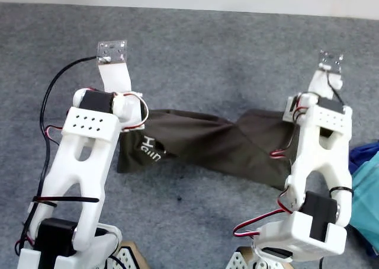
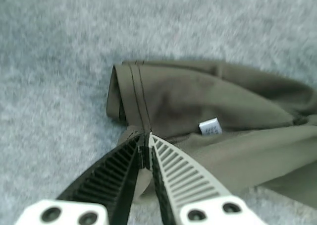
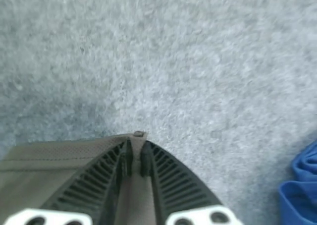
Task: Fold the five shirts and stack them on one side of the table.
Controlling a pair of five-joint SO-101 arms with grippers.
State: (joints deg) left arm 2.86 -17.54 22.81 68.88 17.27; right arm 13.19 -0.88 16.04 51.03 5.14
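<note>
Shirt [image 1: 201, 141] is clamped by left hand [image 2: 147, 145] and right hand [image 3: 134, 148]; left wrist view shows its label [image 2: 210, 128].

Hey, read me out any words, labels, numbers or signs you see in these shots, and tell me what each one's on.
On the olive shirt, white lettering: crumpled into the folds, cannot be read.
Inside the same shirt, a small white tag: its print is too small to read.
Nothing else here carries readable text.
</note>
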